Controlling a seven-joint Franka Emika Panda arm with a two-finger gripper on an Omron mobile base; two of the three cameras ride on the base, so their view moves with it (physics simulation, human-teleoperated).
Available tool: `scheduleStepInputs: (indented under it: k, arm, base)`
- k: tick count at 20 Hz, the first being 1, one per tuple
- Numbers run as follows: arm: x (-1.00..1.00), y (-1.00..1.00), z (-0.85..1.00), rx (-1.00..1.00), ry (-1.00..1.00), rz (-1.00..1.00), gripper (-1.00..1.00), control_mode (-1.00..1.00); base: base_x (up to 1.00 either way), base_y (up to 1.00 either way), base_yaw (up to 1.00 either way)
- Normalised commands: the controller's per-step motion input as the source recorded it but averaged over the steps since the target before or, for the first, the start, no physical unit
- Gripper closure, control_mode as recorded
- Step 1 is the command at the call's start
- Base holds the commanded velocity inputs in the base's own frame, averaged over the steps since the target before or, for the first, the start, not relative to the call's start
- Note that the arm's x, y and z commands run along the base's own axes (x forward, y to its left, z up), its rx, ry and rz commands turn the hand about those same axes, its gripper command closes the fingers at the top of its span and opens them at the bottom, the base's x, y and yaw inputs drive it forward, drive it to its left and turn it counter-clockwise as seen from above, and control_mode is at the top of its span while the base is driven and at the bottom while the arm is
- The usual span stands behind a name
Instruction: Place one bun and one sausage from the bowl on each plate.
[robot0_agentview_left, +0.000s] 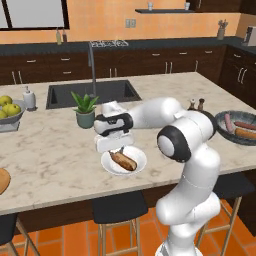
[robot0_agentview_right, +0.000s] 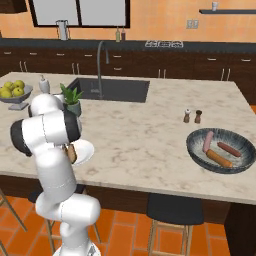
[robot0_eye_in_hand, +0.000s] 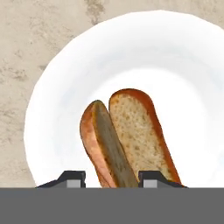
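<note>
A split golden-brown bun (robot0_eye_in_hand: 122, 140) lies on the glossy white plate (robot0_eye_in_hand: 175, 57), near the counter's front edge (robot0_agentview_left: 137, 155). My gripper (robot0_eye_in_hand: 113, 177) hovers just over the bun's far end, fingers spread wide on either side of it, open. My arm hides most of that plate (robot0_agentview_right: 86, 150) in the right base view. At the right end of the counter, the dark grey-blue bowl (robot0_agentview_right: 242, 150) holds a pale pink sausage (robot0_agentview_right: 207, 141), a dark red sausage (robot0_agentview_right: 229, 149) and an orange-tan bun (robot0_agentview_right: 219, 159). The tan wood plate (robot0_agentview_left: 2, 181) peeks in at the left edge.
A potted plant (robot0_agentview_left: 85, 110) stands just behind the white plate, with the sink (robot0_agentview_left: 92, 92) and tap beyond it. A pedestal bowl of yellow-green fruit (robot0_agentview_left: 7, 112) and a soap dispenser (robot0_agentview_left: 29, 97) sit far left. Two small shakers (robot0_agentview_right: 192, 116) stand near the bowl.
</note>
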Motion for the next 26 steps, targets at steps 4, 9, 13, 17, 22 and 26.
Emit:
scheduleStepInputs:
  k: [4,9,13,17,22,26]
  arm:
    - [0.0,0.0,0.0,0.0,-0.01,0.0,-1.0,-1.0]
    - [-0.33,-0.64,0.52,0.0,-0.06,0.0,-1.0,-1.0]
    - [-1.0,-0.95,0.79,0.01,-0.3,-0.04,-1.0,-1.0]
    - [-1.0,-0.67,0.79,0.0,-0.35,0.0,-1.0,-1.0]
    - [-1.0,-0.79,0.45,0.13,-0.34,-0.03,-1.0,-1.0]
    - [-0.87,-0.85,-0.03,0.15,-0.17,-0.06,-1.0,-1.0]
  base:
    - [0.0,0.0,0.0]
    - [0.0,0.0,0.0]
    - [0.0,0.0,0.0]
    - [0.0,0.0,0.0]
    - [0.0,0.0,0.0]
    - [0.0,0.0,0.0]
